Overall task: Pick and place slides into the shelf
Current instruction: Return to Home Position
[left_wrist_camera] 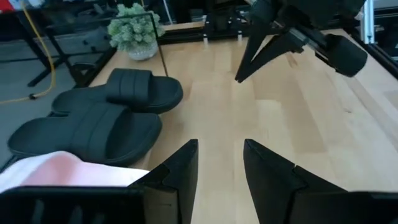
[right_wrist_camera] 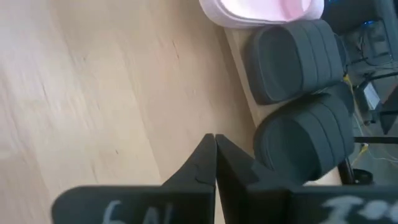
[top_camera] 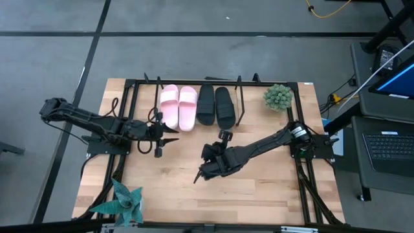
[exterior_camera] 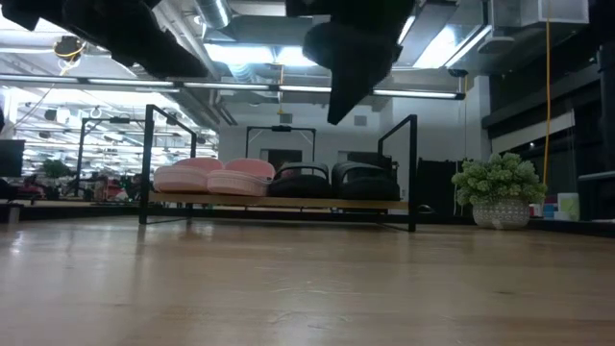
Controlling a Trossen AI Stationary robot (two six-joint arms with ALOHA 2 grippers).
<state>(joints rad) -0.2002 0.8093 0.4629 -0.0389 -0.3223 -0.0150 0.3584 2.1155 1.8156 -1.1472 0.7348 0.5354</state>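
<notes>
Two pale pink slides (top_camera: 178, 107) and two black slides (top_camera: 215, 105) lie side by side on the shelf (top_camera: 240, 103) at the table's far side; the low view shows them resting sole-down on its wooden board (exterior_camera: 279, 202). My left gripper (top_camera: 169, 136) hovers open above the table just near of the pink slides, holding nothing. My right gripper (top_camera: 198, 176) is shut and empty over the middle of the table, nearer than the black slides (right_wrist_camera: 298, 93).
A small green potted plant (top_camera: 278, 97) stands right of the shelf, near the table's far right corner. A teal star-shaped plant (top_camera: 123, 200) sits at the near left corner. Bare wooden tabletop (top_camera: 259, 188) spreads between the shelf and the near edge.
</notes>
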